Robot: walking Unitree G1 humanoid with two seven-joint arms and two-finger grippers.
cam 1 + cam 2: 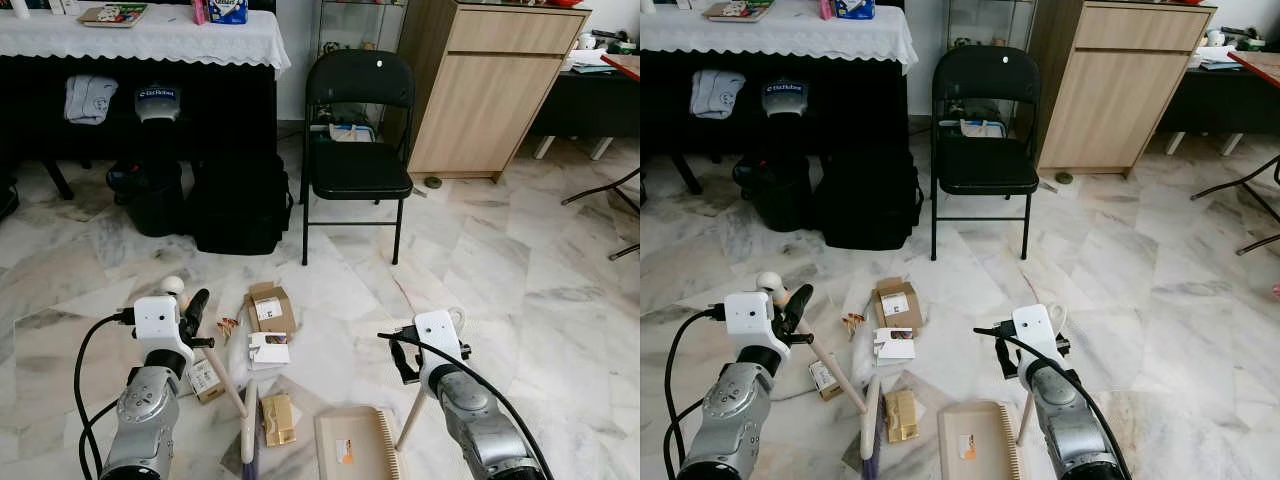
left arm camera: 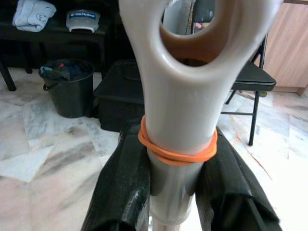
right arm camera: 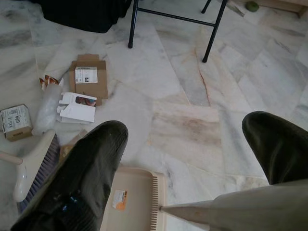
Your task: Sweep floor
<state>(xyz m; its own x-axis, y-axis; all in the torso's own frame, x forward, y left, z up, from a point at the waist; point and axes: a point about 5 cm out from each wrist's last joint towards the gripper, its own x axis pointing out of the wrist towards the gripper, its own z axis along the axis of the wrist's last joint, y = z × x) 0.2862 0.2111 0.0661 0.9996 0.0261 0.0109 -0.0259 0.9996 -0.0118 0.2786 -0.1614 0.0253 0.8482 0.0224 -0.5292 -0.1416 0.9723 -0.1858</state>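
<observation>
Left gripper (image 2: 175, 192) clamps broom handle (image 1: 218, 358), right gripper (image 3: 192, 168) is open with dustpan (image 1: 350, 445) handle resting against one finger; cardboard scraps (image 1: 270, 310) lie unswept on the floor, sweeping barely begun.

Glossy marble floor (image 1: 520, 270), smooth plastic dustpan (image 1: 350, 445), brown cardboard box (image 1: 270, 308), matt metal chair (image 1: 358, 120).

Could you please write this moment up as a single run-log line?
left gripper: shut on broom handle | right gripper: open, dustpan handle resting against it | dustpan: on floor | litter: unswept
</observation>
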